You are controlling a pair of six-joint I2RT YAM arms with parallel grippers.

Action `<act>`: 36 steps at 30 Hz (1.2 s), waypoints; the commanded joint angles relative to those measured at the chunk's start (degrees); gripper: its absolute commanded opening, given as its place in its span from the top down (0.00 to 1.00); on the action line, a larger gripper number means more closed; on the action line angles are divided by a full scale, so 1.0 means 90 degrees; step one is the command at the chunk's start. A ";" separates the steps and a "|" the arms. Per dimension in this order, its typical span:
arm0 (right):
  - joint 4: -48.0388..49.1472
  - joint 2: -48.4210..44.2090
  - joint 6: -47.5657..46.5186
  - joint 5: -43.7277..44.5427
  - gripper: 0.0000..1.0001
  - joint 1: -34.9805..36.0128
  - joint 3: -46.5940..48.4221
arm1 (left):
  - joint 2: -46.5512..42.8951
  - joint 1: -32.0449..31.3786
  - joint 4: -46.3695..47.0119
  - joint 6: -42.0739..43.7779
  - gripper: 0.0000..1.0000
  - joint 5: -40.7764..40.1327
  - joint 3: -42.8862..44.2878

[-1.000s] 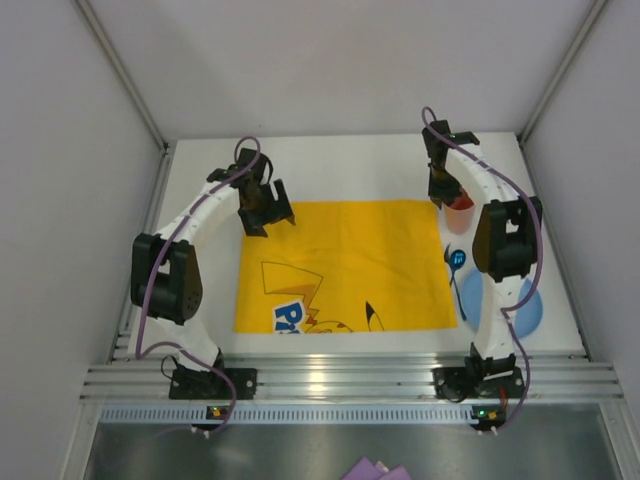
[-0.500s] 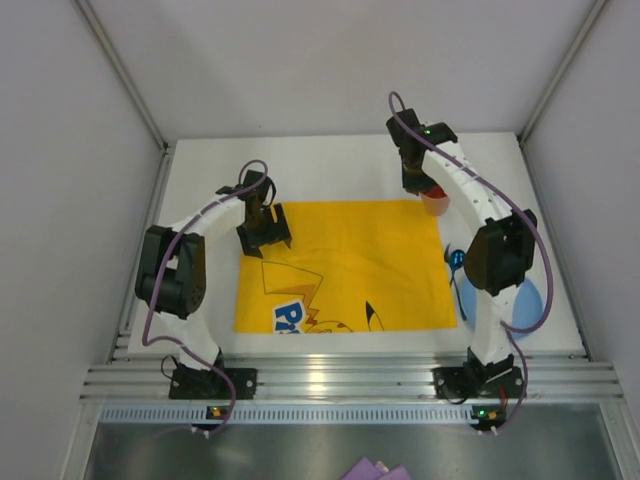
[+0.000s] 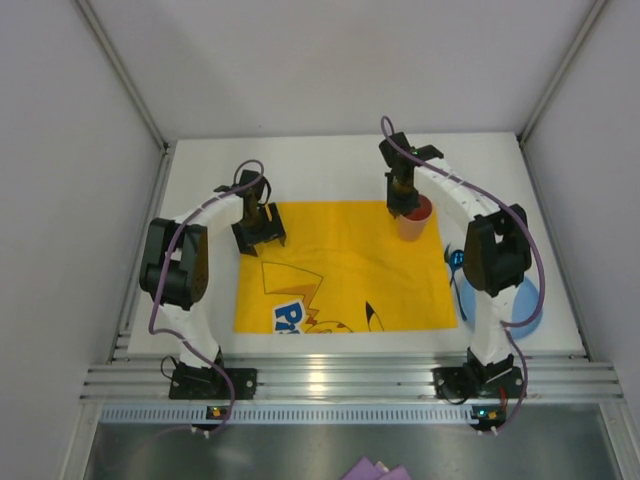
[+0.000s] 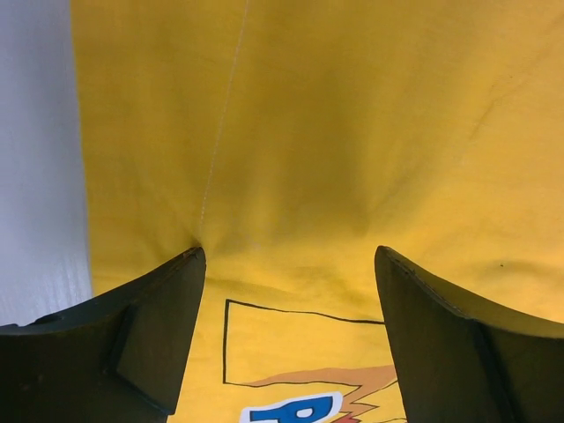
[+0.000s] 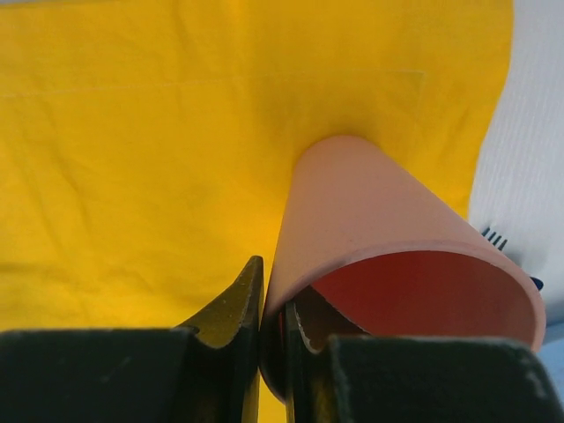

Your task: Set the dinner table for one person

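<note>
The white dinner table [image 3: 330, 165] carries a yellow cartoon-printed placemat [image 3: 340, 265]. My right gripper [image 3: 402, 203] is shut on the rim of a pink cup [image 3: 412, 220] with a red inside, holding it over the mat's far right corner. In the right wrist view the cup [image 5: 370, 211] has its wall pinched between my fingers [image 5: 238, 308]. My left gripper [image 3: 258, 232] is open and empty over the mat's far left corner; the left wrist view shows the mat [image 4: 352, 132] between its fingers [image 4: 159, 308].
A blue fork [image 3: 457, 262] and a blue plate [image 3: 525, 300] lie on the table right of the mat, partly hidden by the right arm. White walls enclose the table on three sides. An aluminium rail [image 3: 350, 380] runs along the near edge.
My right gripper has carried the pink cup leftward from beside the mat to over its far right corner. My left gripper has shifted slightly left and nearer over the mat's far left corner.
</note>
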 commanded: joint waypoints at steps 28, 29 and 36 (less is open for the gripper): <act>0.0097 -0.3869 0.1608 0.0370 0.02 -0.2623 -0.3792 | -0.0161 0.0111 0.0320 0.0182 0.18 0.0388 0.0349; 0.0155 -0.3898 0.1629 0.0282 0.03 -0.2836 -0.3968 | -0.0121 0.0120 0.0330 0.0192 0.18 0.0417 0.0369; 0.0682 -0.3226 0.1600 -0.0041 0.08 -0.2887 -0.4604 | 0.0181 0.0121 0.0291 0.0309 0.18 0.0593 0.0554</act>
